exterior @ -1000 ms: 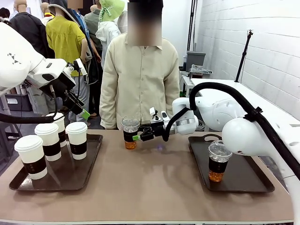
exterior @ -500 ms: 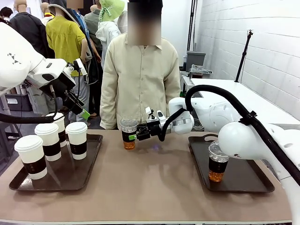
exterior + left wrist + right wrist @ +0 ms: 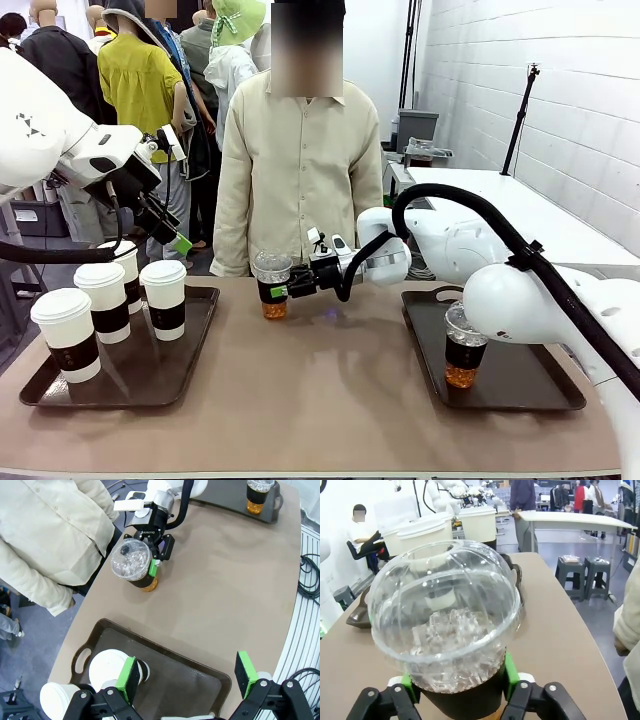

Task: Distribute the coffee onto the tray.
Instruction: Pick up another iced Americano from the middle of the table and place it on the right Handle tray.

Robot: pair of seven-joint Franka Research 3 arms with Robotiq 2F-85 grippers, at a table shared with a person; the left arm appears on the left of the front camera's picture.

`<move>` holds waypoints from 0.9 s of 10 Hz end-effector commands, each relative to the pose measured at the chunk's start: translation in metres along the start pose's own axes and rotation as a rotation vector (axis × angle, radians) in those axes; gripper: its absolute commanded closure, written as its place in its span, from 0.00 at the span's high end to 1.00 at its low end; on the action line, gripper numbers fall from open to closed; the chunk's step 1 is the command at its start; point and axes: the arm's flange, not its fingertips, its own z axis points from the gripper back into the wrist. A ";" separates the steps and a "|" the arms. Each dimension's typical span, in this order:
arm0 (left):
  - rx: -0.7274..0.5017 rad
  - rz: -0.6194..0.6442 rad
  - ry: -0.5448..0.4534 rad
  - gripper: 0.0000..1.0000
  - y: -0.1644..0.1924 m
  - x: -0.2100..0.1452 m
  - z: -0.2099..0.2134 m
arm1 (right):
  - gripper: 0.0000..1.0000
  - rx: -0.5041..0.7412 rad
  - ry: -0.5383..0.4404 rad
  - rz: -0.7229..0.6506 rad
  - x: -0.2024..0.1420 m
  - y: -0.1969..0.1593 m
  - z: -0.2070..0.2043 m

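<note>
Grasp step: right end effector (image 3: 283,291) pads flank iced cup (image 3: 272,283) sleeve near counter (image 3: 330,400) far edge; clamp unconfirmed. Left end effector (image 3: 186,675) apart, idle. Next: secure grip, lift, transfer to right tray (image 3: 520,385).

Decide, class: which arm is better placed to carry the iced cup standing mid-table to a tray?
The right. Its pincer already straddles the iced cup at the sleeve, pads on both sides. The left pincer hangs open above the left tray.

Right tool (image 3: 281,292) has slid further left and closed its pads onto the dome-lidded cup (image 3: 272,283).
</note>
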 end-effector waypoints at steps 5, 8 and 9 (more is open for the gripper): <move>-0.009 0.002 -0.008 1.00 0.001 -0.001 0.000 | 0.56 -0.003 -0.031 -0.003 0.014 0.007 0.024; -0.009 0.002 -0.008 1.00 0.001 -0.001 0.000 | 0.56 -0.044 -0.068 0.006 0.033 0.024 0.064; -0.009 0.002 -0.008 1.00 0.001 -0.001 0.000 | 0.56 -0.062 -0.073 0.009 0.039 0.034 0.082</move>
